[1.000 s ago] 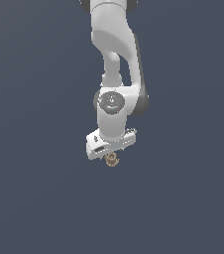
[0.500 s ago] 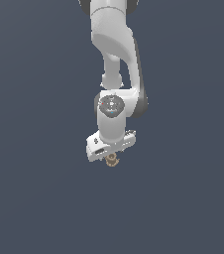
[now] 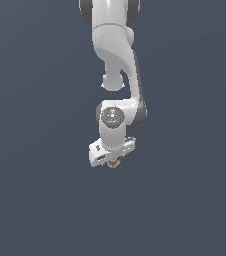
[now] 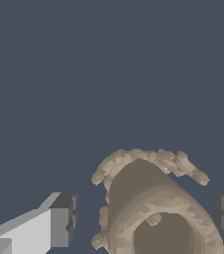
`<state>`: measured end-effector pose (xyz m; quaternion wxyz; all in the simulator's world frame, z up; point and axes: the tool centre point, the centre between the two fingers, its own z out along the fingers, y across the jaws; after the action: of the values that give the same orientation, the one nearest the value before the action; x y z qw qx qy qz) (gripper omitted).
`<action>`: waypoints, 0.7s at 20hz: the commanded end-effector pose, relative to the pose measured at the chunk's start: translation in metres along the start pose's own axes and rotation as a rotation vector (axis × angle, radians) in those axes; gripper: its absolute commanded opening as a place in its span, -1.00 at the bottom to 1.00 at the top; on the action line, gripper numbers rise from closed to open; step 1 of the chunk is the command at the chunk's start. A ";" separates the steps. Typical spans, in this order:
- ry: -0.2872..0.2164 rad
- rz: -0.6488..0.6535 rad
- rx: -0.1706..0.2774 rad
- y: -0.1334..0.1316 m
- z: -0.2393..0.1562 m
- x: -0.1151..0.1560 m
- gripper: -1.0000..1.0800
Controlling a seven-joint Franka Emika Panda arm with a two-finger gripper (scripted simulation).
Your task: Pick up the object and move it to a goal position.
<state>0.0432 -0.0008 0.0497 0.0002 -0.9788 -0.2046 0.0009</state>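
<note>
Here, a real risk of a missed or slipping grasp: object (image 4: 151,208) knobbly and rounded, apt to squirt sideways or tip if pinched off-centre. In the wrist view, fingers (image 4: 64,221) spread, one on each side of the object, with visible gaps, touching nothing. In the exterior view, arm reaching straight down from above, elbow bent, gripper (image 3: 113,161) low, tilted slightly, directly over the tan object (image 3: 113,163), mostly hidden beneath it. No goal marker visible.
</note>
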 end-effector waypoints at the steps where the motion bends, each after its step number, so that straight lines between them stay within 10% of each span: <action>1: 0.002 0.000 -0.001 0.001 0.002 0.001 0.92; 2: 0.002 0.000 -0.001 0.001 0.002 0.001 0.92; 3: 0.002 0.000 -0.001 0.001 0.002 0.001 -1.00; 14: 0.002 0.000 -0.001 0.001 0.002 0.001 -1.00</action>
<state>0.0445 -0.0009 0.0479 0.0000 -0.9788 -0.2047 0.0001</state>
